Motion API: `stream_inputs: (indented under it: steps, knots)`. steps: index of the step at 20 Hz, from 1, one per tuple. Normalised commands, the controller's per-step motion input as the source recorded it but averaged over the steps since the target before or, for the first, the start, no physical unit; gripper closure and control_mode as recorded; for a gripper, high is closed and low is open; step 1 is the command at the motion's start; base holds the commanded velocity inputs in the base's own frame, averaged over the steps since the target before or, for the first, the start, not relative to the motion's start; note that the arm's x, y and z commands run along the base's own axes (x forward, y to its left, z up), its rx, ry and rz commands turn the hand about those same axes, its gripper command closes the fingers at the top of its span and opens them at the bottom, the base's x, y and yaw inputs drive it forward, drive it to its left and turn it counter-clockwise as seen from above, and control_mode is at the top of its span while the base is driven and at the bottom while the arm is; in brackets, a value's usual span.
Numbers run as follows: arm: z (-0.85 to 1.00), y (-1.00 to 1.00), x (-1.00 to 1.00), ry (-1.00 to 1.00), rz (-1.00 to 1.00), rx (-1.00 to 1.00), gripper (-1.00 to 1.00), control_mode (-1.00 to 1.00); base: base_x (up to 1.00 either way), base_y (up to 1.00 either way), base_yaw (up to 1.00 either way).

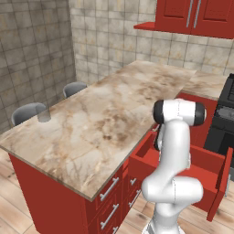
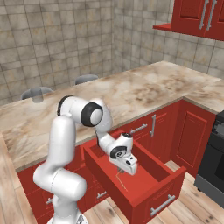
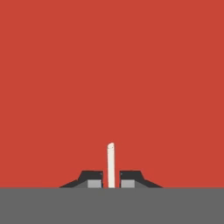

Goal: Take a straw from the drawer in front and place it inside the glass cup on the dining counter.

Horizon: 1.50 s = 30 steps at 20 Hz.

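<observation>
Looking down into the pulled-out drawer, here is what I see.

Gripper: the gripper (image 2: 123, 172) is lowered inside the drawer, pointing at its floor; its two dark finger tips are pinched tight on the straw, one on each side.

Straw: the straw (image 3: 111, 165) is a thin pale stick standing up between the finger tips in the hand view, its blunt end reaching past them against the red floor. From the right base view it (image 2: 121, 180) runs as a faint slanted line from under the hand down to the drawer floor.

Drawer: the drawer (image 2: 171, 181) stands wide open, a shallow red box with a silver bar handle on its front, the arm bent over its middle. In the left base view its (image 1: 211, 168) inside is mostly hidden behind the arm.

Glass cup: the glass cup (image 1: 44, 113) stands upright near the far left edge of the dining counter, well apart from the hand.

Dining counter: the dining counter (image 1: 114, 114) is a veined beige slab on red cabinets, just beside the open drawer.

Stools: two grey stools (image 1: 74, 87) sit beyond the counter's far edge, near the cup.
</observation>
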Motion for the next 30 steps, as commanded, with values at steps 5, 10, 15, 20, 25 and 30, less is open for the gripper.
stream_inputs:
  steps: [5,10,15,20,25,30]
  knots:
    - [0.61,-0.25,-0.04,0.0,0.0,0.0,1.0,-1.0,0.0,0.0,0.0]
    - [0.78,-0.22,-0.17,0.0,0.01,0.01,1.0,-1.0,0.0,0.0,0.0]
    - [0.82,-0.06,-0.48,-0.01,0.01,0.01,1.0,-1.0,0.0,0.0,0.0]
    - [0.8,0.0,-0.62,-0.04,0.01,0.0,1.0,-1.0,0.0,0.0,0.0]
    - [0.88,-0.01,-0.45,-0.03,0.0,0.0,1.0,-1.0,0.0,0.0,0.0]
    - [0.81,-0.04,-0.36,-0.02,0.0,0.0,1.0,-1.0,0.0,0.0,0.0]
